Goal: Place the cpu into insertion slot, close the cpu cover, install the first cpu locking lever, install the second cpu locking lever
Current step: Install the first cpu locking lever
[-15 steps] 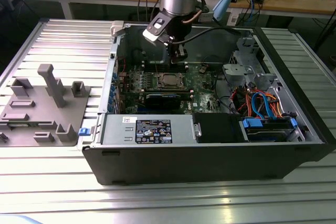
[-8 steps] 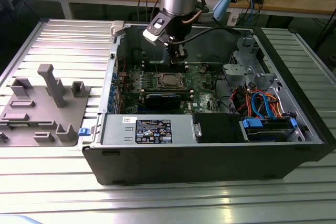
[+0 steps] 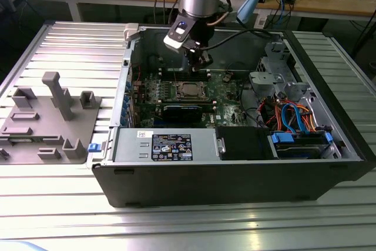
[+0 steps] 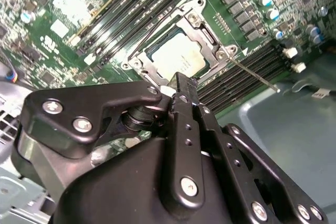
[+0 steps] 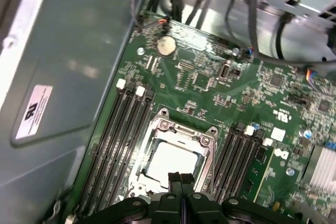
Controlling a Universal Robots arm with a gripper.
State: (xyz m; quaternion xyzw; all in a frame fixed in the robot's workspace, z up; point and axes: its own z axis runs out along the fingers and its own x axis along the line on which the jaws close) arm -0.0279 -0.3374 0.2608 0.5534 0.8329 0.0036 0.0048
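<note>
1. The table (image 3: 53,216) of ribbed metal spreads under everything, far below the gripper (image 3: 201,62)
2. The open case (image 3: 235,183) lies on the table. The arm enters it from above, so the case walls stand all round the gripper
3. A grey tray (image 3: 35,139) of holders lies on the table outside the case. It is well apart from the gripper, toward the exterior view's left
4. The green board (image 5: 205,77) lies flat on the case floor, straight below the gripper
5. The gripper (image 5: 180,178) hangs low over the board. In both wrist views its fingers (image 4: 182,108) are pressed together, with nothing seen between them
6. The slot (image 3: 178,90) sits on the board just beyond the fingertips, with rows of memory slots (image 5: 118,129) on either side of it
7. The cover (image 5: 181,129) lies down flat over the slot. Its near edge is right at the fingertips, but I cannot tell whether they touch
8. The cpu (image 4: 176,56) rests in the slot, just ahead of the fingertips, and its pale top shows through the cover's window
9. A thin lever (image 4: 257,75) juts from one corner of the slot out over the memory slots. It is off to one side of the gripper and apart from the fingers
</note>
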